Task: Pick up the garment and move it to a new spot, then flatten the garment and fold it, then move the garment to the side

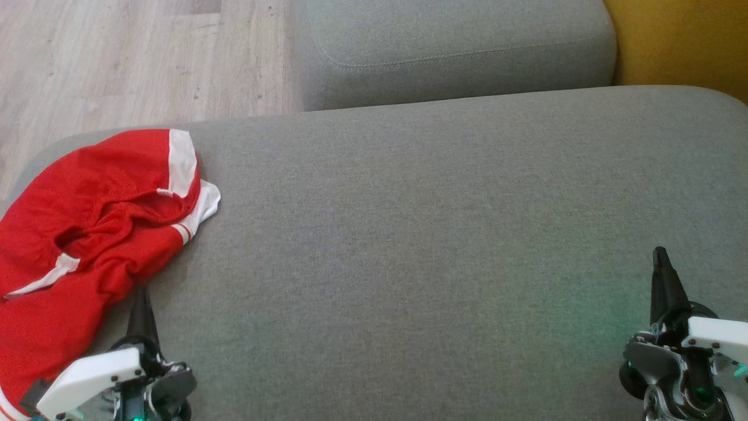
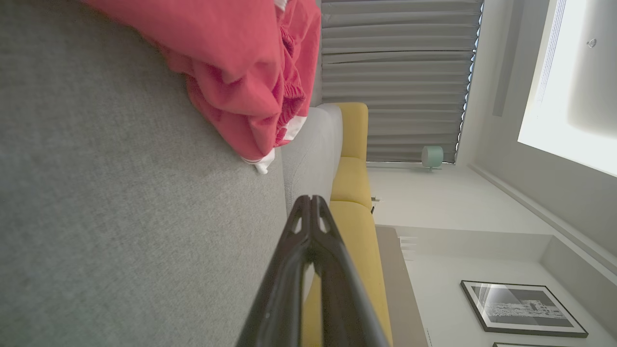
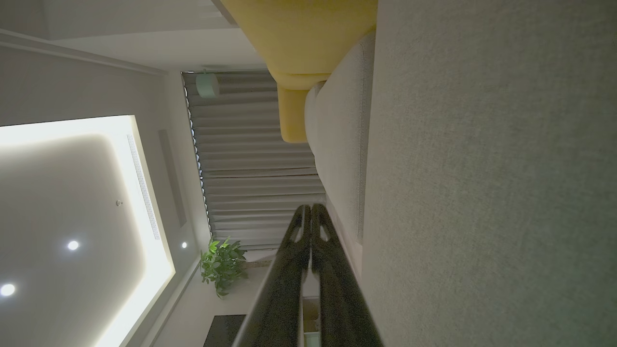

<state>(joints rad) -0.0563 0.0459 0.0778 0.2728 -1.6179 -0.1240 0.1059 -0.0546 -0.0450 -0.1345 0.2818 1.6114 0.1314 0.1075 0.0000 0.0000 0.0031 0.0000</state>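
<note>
The garment (image 1: pixel 87 222) is a red piece with white trim, lying crumpled at the left end of the grey cushion (image 1: pixel 409 234) and hanging partly over its left edge. In the left wrist view the garment (image 2: pixel 241 62) bunches at the top. My left gripper (image 1: pixel 142 292) is shut and empty, its tips just below the garment's lower edge; its closed tips (image 2: pixel 311 200) show in its own wrist view. Low at the right, my right gripper (image 1: pixel 660 254) is shut and empty above bare cushion, far from the garment, tips pressed together (image 3: pixel 310 208).
A second grey cushion (image 1: pixel 456 47) lies behind the first, with yellow upholstery (image 1: pixel 678 41) at the back right. Wood floor (image 1: pixel 117 58) shows at the far left. The wide stretch of cushion between the grippers is bare.
</note>
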